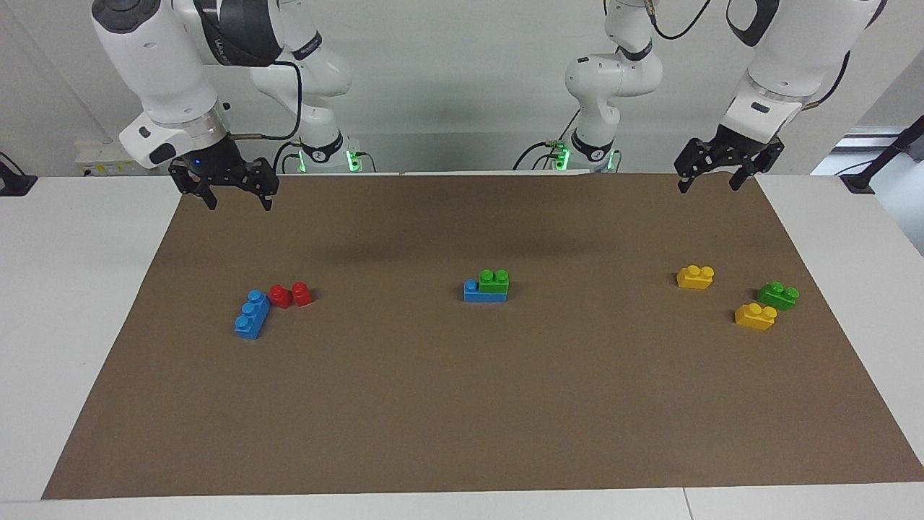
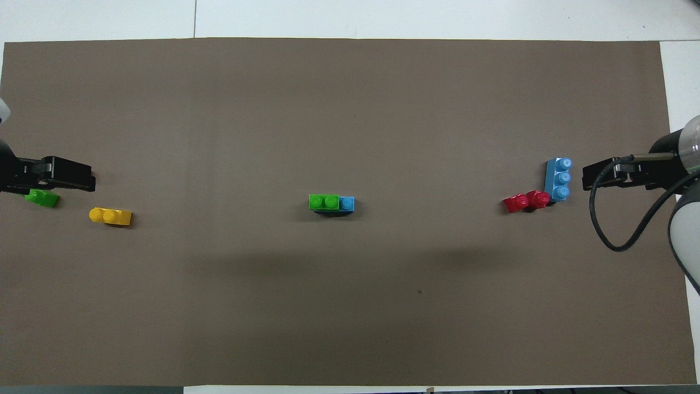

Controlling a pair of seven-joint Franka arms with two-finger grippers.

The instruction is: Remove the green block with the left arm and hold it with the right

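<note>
The bright green block [image 1: 494,282] sits stacked on a blue brick [image 1: 484,292] in the middle of the brown mat; it also shows in the overhead view [image 2: 324,202]. My left gripper [image 1: 711,182] hangs open and empty in the air over the mat's edge at the left arm's end, well apart from the block; the overhead view shows it too [image 2: 87,181]. My right gripper [image 1: 237,200], with a black cable at the wrist, hangs open and empty over the mat's edge at the right arm's end [image 2: 591,178]. Both arms wait.
A darker green brick [image 1: 778,295] and two yellow bricks [image 1: 695,276] [image 1: 755,316] lie at the left arm's end. A blue three-stud brick [image 1: 252,314] and two red bricks [image 1: 291,295] lie at the right arm's end. The brown mat [image 1: 462,419] covers the table.
</note>
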